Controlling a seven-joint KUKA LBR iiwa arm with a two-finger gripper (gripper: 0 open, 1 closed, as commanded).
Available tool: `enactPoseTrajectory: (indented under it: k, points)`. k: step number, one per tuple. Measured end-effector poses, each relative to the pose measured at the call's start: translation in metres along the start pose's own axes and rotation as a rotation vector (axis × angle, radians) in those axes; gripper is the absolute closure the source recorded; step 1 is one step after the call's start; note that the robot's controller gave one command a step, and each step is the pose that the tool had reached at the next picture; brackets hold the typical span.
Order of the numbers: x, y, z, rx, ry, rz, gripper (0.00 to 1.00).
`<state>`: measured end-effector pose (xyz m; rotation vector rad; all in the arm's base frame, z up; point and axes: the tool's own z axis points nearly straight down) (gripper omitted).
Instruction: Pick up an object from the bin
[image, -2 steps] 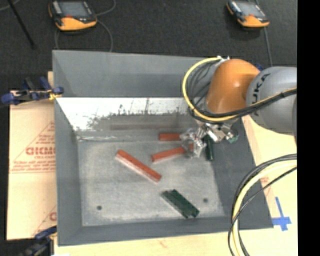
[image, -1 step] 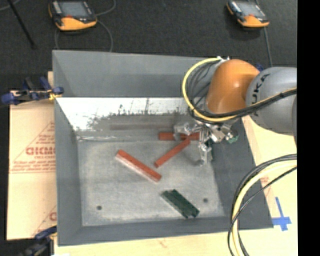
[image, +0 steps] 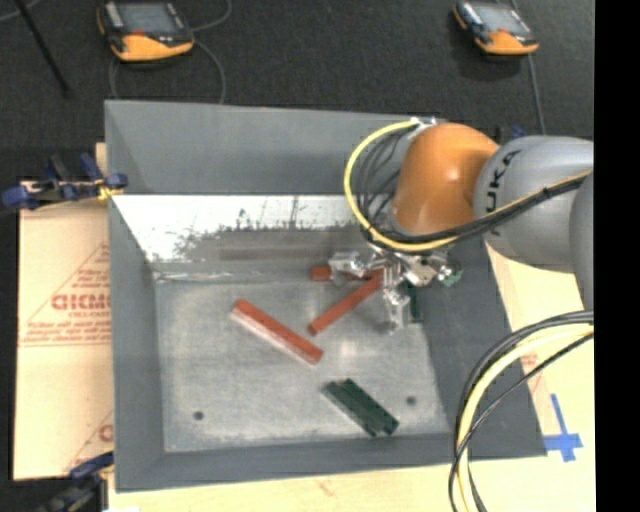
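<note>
Found gripper (image: 397, 290) low at back right of bin (image: 135, 340) floor, beneath orange cover (image: 440, 185). Cannot tell whether apart or together. Noted slanted red-brown stick (image: 343, 306) just left of it, upper end reaching the gripper; cannot tell whether clamped. Logged small red piece (image: 320, 272) near back wall, longer red bar (image: 277, 331) mid-floor, dark green block (image: 361, 407) toward front, well apart from the gripper.

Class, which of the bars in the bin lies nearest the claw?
The slanted red bar: its upper end stops right beside the claw. The other red bar lies further left, the green bar lower in the view.
</note>
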<state>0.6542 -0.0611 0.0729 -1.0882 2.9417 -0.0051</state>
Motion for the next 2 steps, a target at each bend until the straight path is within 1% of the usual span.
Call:
enactPoseTrajectory:
  k: [1, 2]
  points:
    - [-0.001, 0.0, 0.0, 0.0, -0.003, 0.003, 1.0]
    - [0.026, -0.015, -0.139, 0.006, -0.005, 0.043, 1.0]
